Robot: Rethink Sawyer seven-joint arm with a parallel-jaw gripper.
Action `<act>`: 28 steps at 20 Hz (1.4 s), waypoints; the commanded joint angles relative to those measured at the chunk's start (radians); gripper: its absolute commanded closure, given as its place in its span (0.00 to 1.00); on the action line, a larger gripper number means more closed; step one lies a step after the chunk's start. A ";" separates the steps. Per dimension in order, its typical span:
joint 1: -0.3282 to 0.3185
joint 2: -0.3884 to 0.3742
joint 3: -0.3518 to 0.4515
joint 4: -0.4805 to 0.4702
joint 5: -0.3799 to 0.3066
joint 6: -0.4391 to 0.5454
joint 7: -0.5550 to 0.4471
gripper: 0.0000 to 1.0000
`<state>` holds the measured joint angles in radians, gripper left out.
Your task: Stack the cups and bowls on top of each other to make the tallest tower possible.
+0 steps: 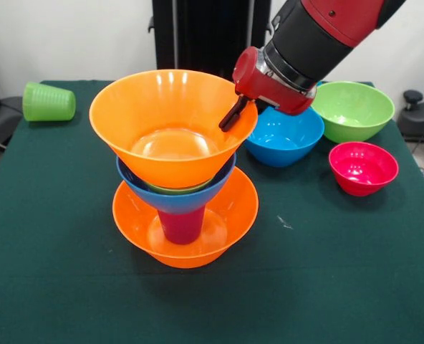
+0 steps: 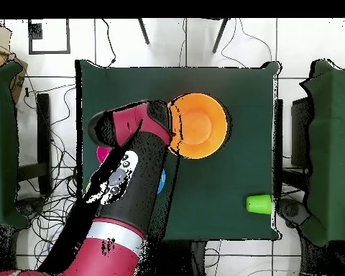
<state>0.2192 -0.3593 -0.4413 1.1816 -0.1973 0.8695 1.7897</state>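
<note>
The tower stands mid-table. Its base is an orange bowl (image 1: 226, 215) holding an upright purple-magenta cup (image 1: 181, 226). A blue bowl (image 1: 137, 185) rests on that cup, with a green rim (image 1: 176, 189) showing inside it. A large orange bowl (image 1: 170, 125) (image 2: 200, 123) sits on top, slightly tilted. My gripper (image 1: 232, 115) (image 2: 172, 131) is at the top bowl's rim, on the side toward the loose bowls. Whether it grips the rim I cannot tell. The light green cup (image 1: 49, 102) (image 2: 259, 204) lies on its side, far from the tower.
Three loose bowls stand beside the tower under the arm: a blue bowl (image 1: 283, 137), a lime green bowl (image 1: 354, 109) and a small red-pink bowl (image 1: 363, 168). The green table (image 1: 326, 287) ends close to the lying cup.
</note>
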 commanded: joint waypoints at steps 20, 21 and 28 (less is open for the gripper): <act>-0.006 0.013 0.069 0.053 -0.036 -0.072 0.096 1.00; -0.005 0.014 0.069 0.053 -0.035 -0.071 0.097 1.00; -0.007 0.015 0.072 0.047 -0.034 -0.057 0.087 1.00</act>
<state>0.2192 -0.3593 -0.4417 1.1816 -0.1973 0.8695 1.7897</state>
